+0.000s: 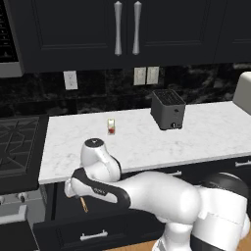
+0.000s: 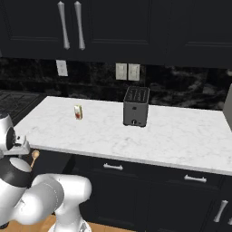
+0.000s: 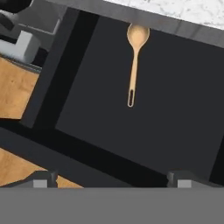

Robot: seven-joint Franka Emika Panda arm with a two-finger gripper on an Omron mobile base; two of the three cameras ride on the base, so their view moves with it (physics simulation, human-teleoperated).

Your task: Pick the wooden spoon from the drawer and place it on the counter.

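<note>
the wooden spoon (image 3: 134,61) lies flat on the dark floor of the open drawer (image 3: 166,118), bowl toward the pale edge of the surface (image 3: 192,11), well apart from the end effector (image 3: 111,178), whose two dark tips stand wide apart at either side with nothing between them (released). the white arm folds low in front of the cabinets with the hand tipped down over the drawer. on the white marble surface (image 1: 147,142) stand a dark toaster (image 1: 167,110) and a small glass shaker (image 1: 112,126), with a black stove (image 1: 17,142) beside it and dark cupboards above.
</note>
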